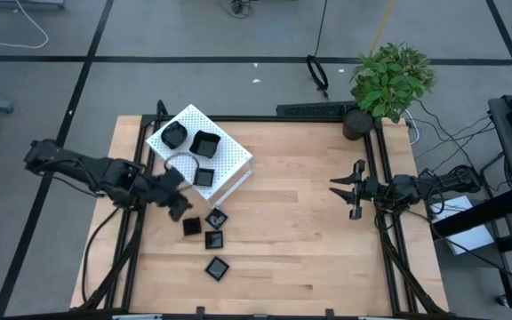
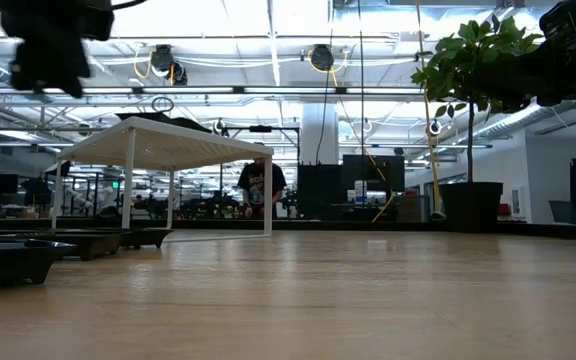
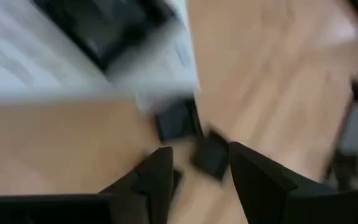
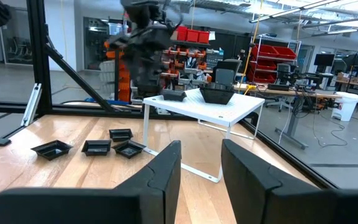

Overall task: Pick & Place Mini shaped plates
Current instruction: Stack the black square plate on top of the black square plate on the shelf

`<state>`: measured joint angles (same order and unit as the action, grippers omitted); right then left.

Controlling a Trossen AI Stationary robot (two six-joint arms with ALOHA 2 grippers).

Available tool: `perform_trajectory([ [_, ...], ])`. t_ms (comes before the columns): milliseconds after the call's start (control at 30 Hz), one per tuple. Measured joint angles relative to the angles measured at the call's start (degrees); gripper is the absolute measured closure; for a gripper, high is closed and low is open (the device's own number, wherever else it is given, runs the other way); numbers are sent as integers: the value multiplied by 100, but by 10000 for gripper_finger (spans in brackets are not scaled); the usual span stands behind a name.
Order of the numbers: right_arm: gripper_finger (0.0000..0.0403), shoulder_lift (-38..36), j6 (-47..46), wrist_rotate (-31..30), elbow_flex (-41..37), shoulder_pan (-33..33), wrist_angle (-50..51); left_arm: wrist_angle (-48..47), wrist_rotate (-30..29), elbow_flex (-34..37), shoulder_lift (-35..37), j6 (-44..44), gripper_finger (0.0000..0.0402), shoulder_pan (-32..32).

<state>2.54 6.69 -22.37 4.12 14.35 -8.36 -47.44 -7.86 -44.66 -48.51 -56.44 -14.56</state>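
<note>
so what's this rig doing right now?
It is moving mini shaped plates between the table and the white perforated box. Three plates sit on top of the box, including a square one; four more lie on the wood in front of it, such as one near the front. The left pincer is beside the box's front edge, above the loose plates, fingers apart and empty. The right pincer waits at the right side, holding nothing.

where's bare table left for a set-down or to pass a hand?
Free: the wide strip of wooden table between the white perforated box and the right gripper, plus the near edge. Crowded: the left side, where black mini plates cluster beside the box under the left gripper.
</note>
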Motion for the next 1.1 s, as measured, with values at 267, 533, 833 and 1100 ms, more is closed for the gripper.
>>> perform_trajectory([
  [267, 300, 0, 1, 0, 0, 0, 0, -83, -550, 2, -683, -884, 238, -1480],
  [533, 300, 0, 0, 0, 0, 0, 0, -450, -1116, 2, -1862, -1201, 238, -2014],
  [833, 300, 0, -1, 0, 0, 1, 0, 197, -1083, 728, -2449, -1382, 238, -1817],
  [1100, 300, 0, 1, 0, 0, 1, 0, 1287, -879, 1750, -2365, -1303, 238, -1680],
])
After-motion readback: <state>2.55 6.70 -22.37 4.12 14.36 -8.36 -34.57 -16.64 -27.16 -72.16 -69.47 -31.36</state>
